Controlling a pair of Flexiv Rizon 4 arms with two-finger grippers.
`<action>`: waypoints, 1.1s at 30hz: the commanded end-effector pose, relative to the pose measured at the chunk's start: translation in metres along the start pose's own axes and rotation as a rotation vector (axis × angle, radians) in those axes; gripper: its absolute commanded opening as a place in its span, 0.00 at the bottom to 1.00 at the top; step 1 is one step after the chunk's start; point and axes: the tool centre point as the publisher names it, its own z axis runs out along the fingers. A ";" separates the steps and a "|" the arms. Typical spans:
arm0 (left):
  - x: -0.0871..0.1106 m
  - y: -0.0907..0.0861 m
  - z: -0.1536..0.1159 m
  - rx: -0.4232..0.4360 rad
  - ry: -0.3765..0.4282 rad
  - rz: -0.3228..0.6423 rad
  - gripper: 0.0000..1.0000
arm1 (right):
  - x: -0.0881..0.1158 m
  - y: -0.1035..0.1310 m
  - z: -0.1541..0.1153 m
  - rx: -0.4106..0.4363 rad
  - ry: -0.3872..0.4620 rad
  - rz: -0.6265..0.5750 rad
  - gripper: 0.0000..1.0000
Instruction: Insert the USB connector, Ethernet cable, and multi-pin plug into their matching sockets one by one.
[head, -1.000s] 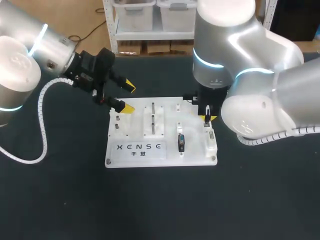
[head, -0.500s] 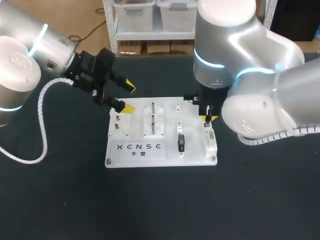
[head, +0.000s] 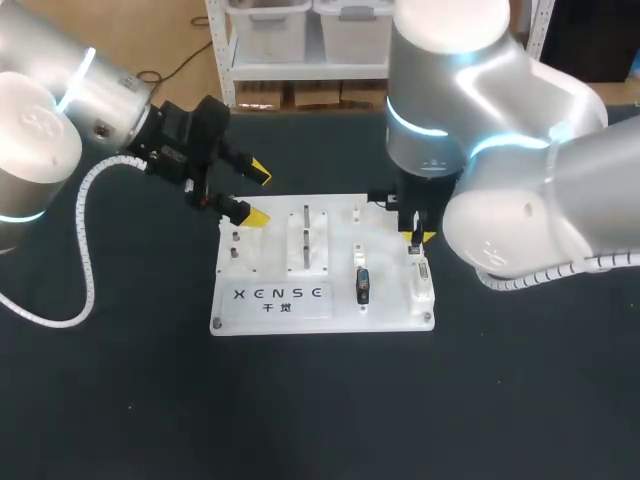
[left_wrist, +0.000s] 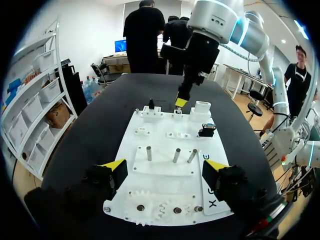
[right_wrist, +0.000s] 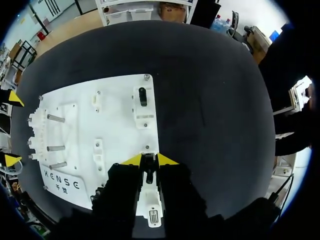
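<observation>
Black table (head: 120, 400) carries white socket board (head: 385, 300). Left gripper (head: 257, 194) hangs spread wide at the board's far-left corner, holding nothing. Right gripper (right_wrist: 149, 159) is clamped on small dark plug (right_wrist: 148, 163), just above right-edge socket block (right_wrist: 150, 197).

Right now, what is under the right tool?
A dark plug, held in the right tool, over the white socket block at the board edge. The socket mouth is covered.

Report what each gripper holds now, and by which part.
Left gripper is open, holding nothing. Right gripper pinches a small dark plug by its two sides, at the white socket block; which plug cannot be told.
</observation>
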 end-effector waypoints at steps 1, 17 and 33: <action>0.000 0.001 0.000 0.003 0.003 0.000 1.00 | 0.002 -0.001 0.009 0.002 -0.013 0.003 0.00; 0.000 0.001 0.000 0.003 0.003 0.000 1.00 | -0.001 -0.001 0.007 0.013 -0.030 -0.014 0.00; 0.000 0.001 0.000 0.003 0.003 0.000 1.00 | -0.004 -0.001 0.004 0.025 -0.045 -0.029 0.00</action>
